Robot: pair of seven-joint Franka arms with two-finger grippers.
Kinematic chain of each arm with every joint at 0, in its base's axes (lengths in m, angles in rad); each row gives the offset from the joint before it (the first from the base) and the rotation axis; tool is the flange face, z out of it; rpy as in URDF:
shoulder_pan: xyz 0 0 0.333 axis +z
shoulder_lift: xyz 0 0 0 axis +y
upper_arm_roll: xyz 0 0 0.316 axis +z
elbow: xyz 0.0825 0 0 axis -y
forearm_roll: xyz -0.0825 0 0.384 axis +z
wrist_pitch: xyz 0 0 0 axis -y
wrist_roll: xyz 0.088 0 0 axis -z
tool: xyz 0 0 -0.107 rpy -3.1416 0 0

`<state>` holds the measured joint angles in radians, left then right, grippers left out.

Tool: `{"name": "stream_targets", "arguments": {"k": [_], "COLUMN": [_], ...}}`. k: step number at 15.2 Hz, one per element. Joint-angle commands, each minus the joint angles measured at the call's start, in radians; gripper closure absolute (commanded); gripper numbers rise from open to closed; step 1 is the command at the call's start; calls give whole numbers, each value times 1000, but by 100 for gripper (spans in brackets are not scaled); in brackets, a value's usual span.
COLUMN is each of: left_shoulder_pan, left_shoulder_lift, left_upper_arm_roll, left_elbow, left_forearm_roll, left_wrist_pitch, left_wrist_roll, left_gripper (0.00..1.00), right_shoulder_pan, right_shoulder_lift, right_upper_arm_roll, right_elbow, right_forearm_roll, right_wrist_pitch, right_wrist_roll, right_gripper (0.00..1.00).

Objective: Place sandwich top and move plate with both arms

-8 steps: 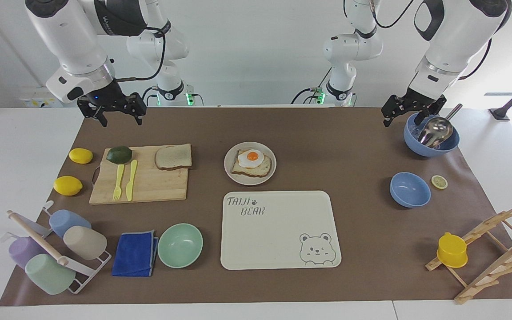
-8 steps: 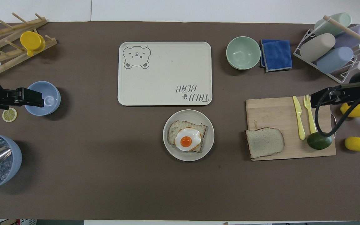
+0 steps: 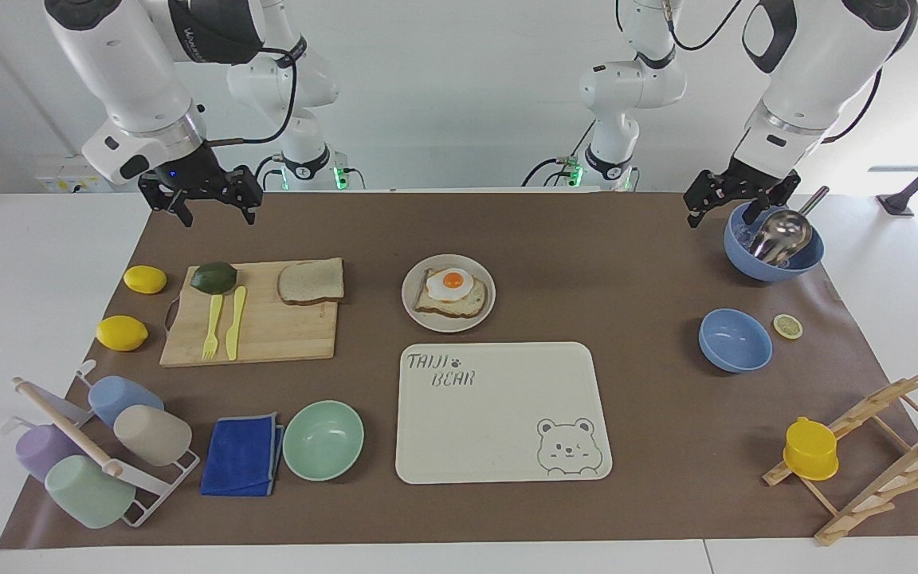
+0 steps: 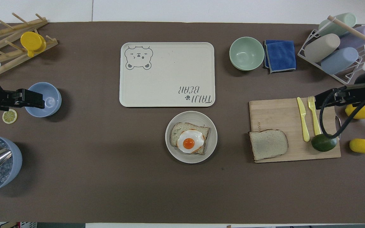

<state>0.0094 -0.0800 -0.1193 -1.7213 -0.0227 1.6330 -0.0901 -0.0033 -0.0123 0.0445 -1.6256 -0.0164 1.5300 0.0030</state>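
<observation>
The sandwich top [image 3: 311,281] is a plain bread slice lying on the corner of a wooden cutting board [image 3: 268,339]; it also shows in the overhead view [image 4: 268,144]. The round beige plate [image 3: 411,309] sits mid-table and holds a toast slice with a fried egg [image 3: 452,281]; its rim also shows in the overhead view [image 4: 172,151]. My right gripper [image 3: 217,209] hangs open and empty in the air over the mat by the cutting board's avocado end. My left gripper [image 3: 726,209] hangs open and empty above the mat near the small empty blue bowl.
A bear-print tray [image 3: 499,430] lies next to the plate, farther from the robots. On the board are an avocado [image 3: 213,277], a yellow fork and a knife. Two lemons, a mint bowl [image 3: 323,440], a blue cloth, a cup rack, a second blue bowl [image 3: 735,340] and a wooden rack ring the mat.
</observation>
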Motion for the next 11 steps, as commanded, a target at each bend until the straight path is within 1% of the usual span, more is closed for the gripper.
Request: {"name": "stream_targets", "arguments": {"k": [1, 3, 4, 5, 6, 7, 9, 11], "left_shoulder_pan": [9, 9, 9, 9, 9, 9, 9, 9], "left_shoulder_lift": [-26, -26, -26, -26, -26, -26, -26, -26], "left_upper_arm_roll": [-5, -5, -5, -6, -6, -6, -6, -5], "left_elbow": [-20, -20, -20, -20, -20, -20, -20, -20], "left_forearm_roll": [21, 21, 21, 21, 21, 21, 21, 21], "left_wrist_pitch": [-9, -9, -9, -10, -9, -9, -9, -9], "left_wrist_roll": [-5, -5, -5, -5, -5, -5, -5, -5], "left_gripper": [0, 0, 0, 0, 0, 0, 0, 0], "right_shoulder_pan": [8, 25, 57, 106, 147, 179, 287, 325], "right_shoulder_lift": [-17, -26, -31, -32, -29, -14, 53, 89], "right_upper_arm_roll": [0, 3, 5, 3, 3, 5, 5, 5], "right_elbow": [-14, -33, -48, -75, -112, -128, -135, -184], "right_forearm_roll": [12, 30, 51, 44, 33, 15, -54, -80], "right_wrist_pitch": [-1, 8, 37, 98, 126, 137, 163, 226], "right_wrist_roll": [9, 8, 20, 43, 90, 151, 314, 400], "right_gripper": [0, 0, 0, 0, 0, 0, 0, 0]}}
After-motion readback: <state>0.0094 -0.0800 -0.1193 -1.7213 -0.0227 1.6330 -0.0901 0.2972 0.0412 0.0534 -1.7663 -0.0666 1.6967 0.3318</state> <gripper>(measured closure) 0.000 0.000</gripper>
